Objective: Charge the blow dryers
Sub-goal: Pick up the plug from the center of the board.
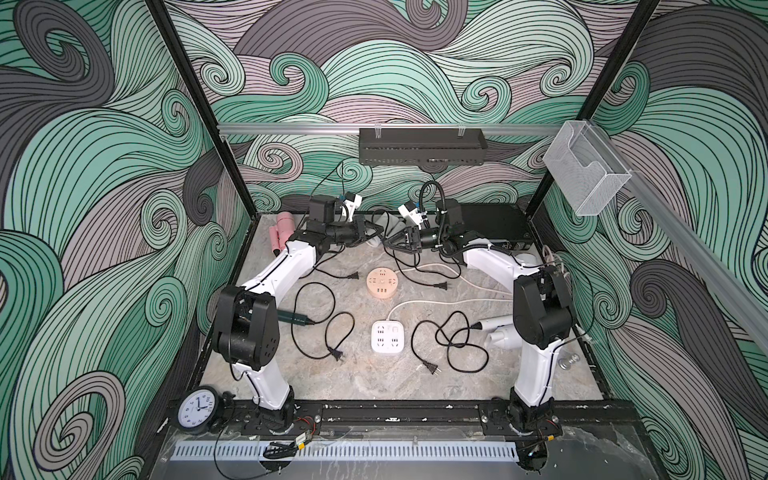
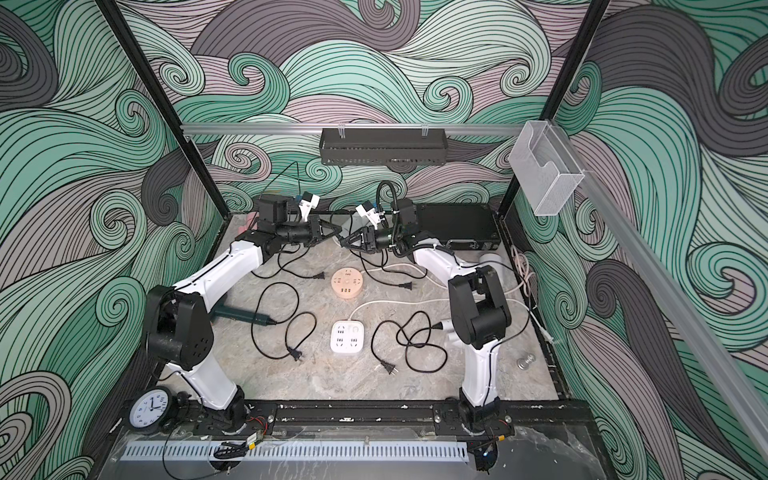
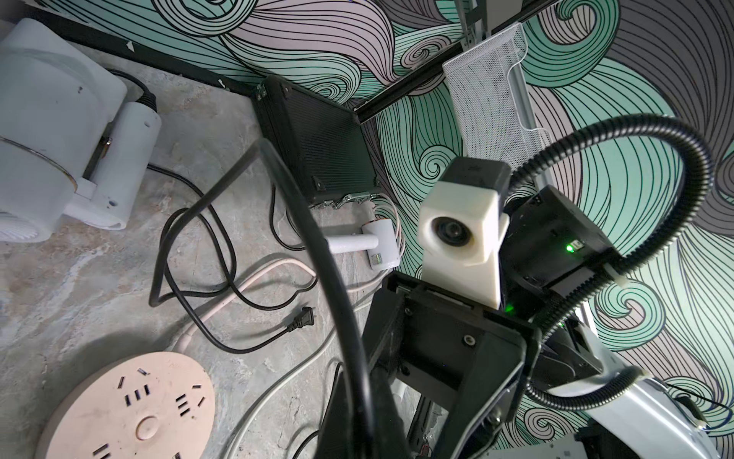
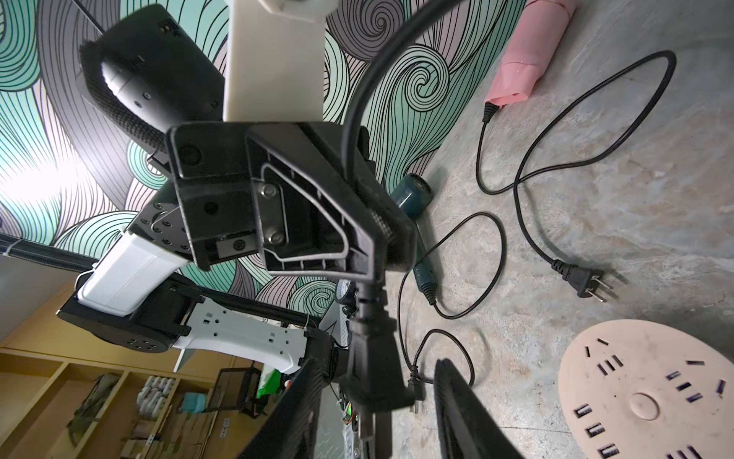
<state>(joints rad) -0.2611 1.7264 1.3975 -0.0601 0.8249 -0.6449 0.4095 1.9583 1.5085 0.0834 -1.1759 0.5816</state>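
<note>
Both arms meet at the back middle of the table. My left gripper (image 1: 376, 235) (image 3: 357, 417) is shut on a black cord (image 3: 317, 246) just above its two-prong plug (image 4: 369, 349). My right gripper (image 1: 388, 243) (image 4: 376, 361) is open, with a finger on each side of that hanging plug and gaps showing. A white blow dryer (image 3: 59, 139) lies just behind the grippers. The pink dryer (image 1: 282, 232) lies at the back left, the dark green one (image 1: 291, 316) under the left arm. Two more white ones lie at the right (image 1: 503, 332) and back right (image 3: 373, 242).
The round peach socket hub (image 1: 382, 282) and the square white socket block (image 1: 388, 336) sit mid-table among looping cords and loose plugs (image 1: 432, 368). A black case (image 1: 490, 224) stands at the back right. At the front left is a clock (image 1: 198, 409).
</note>
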